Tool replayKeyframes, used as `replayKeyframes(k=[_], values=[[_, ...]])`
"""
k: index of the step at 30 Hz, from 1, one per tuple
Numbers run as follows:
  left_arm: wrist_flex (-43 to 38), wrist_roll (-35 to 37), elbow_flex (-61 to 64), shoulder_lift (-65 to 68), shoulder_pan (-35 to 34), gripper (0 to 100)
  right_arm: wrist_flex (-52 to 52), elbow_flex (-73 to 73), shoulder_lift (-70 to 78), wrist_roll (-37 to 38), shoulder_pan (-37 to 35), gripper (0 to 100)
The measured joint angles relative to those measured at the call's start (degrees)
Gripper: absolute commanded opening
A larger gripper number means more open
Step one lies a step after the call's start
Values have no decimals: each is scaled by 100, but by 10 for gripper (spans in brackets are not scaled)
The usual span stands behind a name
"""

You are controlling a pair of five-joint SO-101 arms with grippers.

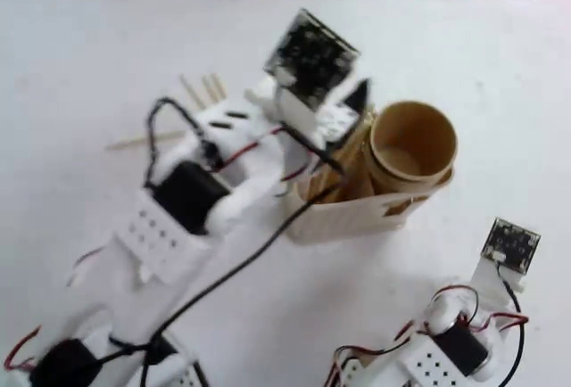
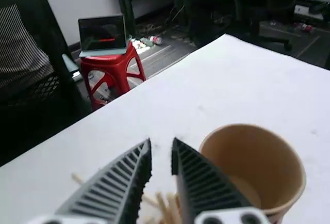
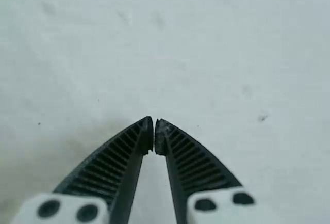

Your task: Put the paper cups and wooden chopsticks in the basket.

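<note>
- Far left on the white table [image 1: 464, 57]: loose wooden chopsticks [image 1: 143, 140] lie flat, with a few more [image 1: 203, 90] just behind them, all close to the left claw.
- Centre: the left arm [image 1: 178, 200] stretches over to the basket [image 1: 357, 213]. The left gripper [image 2: 161, 152] hangs over the basket's far edge, its ribbed fingers [image 2: 201, 182] a narrow gap apart with nothing between the tips.
- Beneath that claw, a bundle of chopsticks [image 1: 343, 160] leans inside the basket.
- Just right of the claw: a tan paper cup [image 1: 412, 148] sits upright in the basket, mouth open, close beside the right-hand finger but not touching it.
- Far right: the right arm [image 1: 446, 351] sits near the table's front edge, well apart from the basket. The right gripper [image 3: 154, 136] has its tips pressed together over bare tabletop, holding nothing.
</note>
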Motion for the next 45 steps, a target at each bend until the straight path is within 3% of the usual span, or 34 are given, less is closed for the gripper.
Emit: replayKeyframes(k=[4,10,16,24,27,36,39,45], values=[[554,0,44,-668,-1222,31,0,0,0,0,0,19],[202,299,1345,-519,-3367,143,0,0,0,0,0,19],[-765,193,2171,1389,-3543,132,0,0,0,0,0,19],[-589,-554,844,3903,-3543,205,0,0,0,0,0,19],[-193,229,352,4369,-3657,190,0,0,0,0,0,19],[-62,3895,-378,5363,-3833,192,0,0,0,0,0,19],[-62,4281,-598,5705,-3842,192,0,0,0,0,0,19],[-44,4387,-1240,6242,-3912,189,0,0,0,0,0,19]])
